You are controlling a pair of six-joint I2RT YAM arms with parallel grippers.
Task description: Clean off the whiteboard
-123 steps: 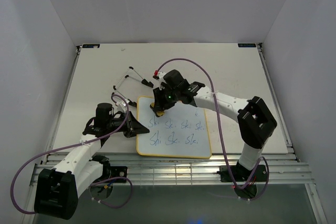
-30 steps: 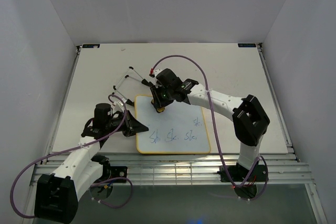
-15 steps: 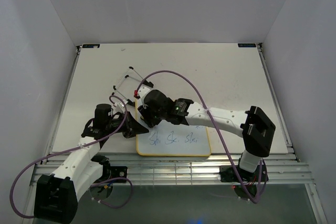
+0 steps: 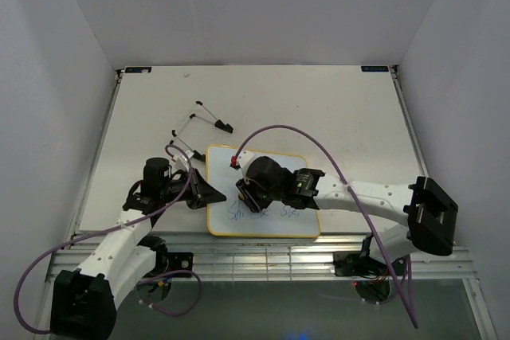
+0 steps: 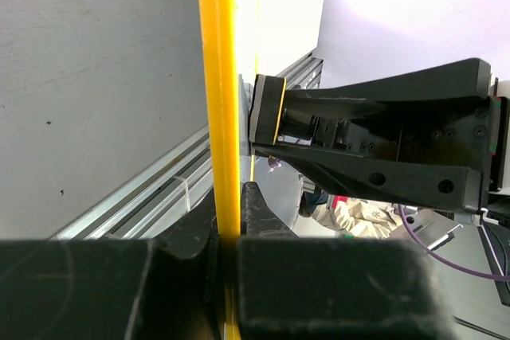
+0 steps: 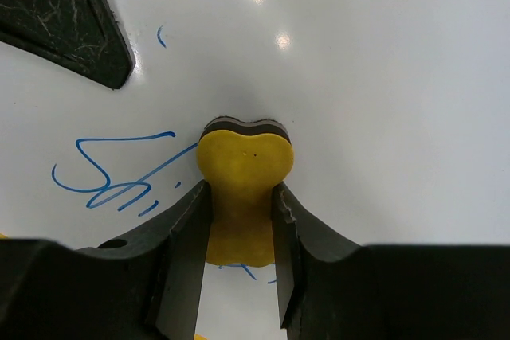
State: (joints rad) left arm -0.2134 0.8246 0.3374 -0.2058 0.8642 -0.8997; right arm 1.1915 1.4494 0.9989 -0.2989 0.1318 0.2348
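Holding the whiteboard (image 4: 223,169) in place is the job of the left tool (image 5: 229,212). Its jaws are closed onto the yellow frame (image 5: 218,77) at the board's left edge, which we judge keeps the board steady above the tabletop (image 4: 343,109) under wiping pressure. The board is held raised above the tabletop near its front edge, between the two arm bases.

The right tool (image 6: 239,197) is closed firmly on the yellow eraser (image 6: 243,157), one finger on each side of its narrow body. The dark felt face is pressed down onto the white surface. We read this grip as chosen to keep the felt square to the board while the arm sweeps.

In the right wrist view, blue marks (image 6: 119,169) lie just left of the eraser, and a stroke shows beneath it between the fingers. In the top view, the writing runs along the board's lower part, so we judge the task to be partly complete. The next pass should carry the eraser across this lower row. The risk we see is the felt lifting at one edge and leaving streaks.
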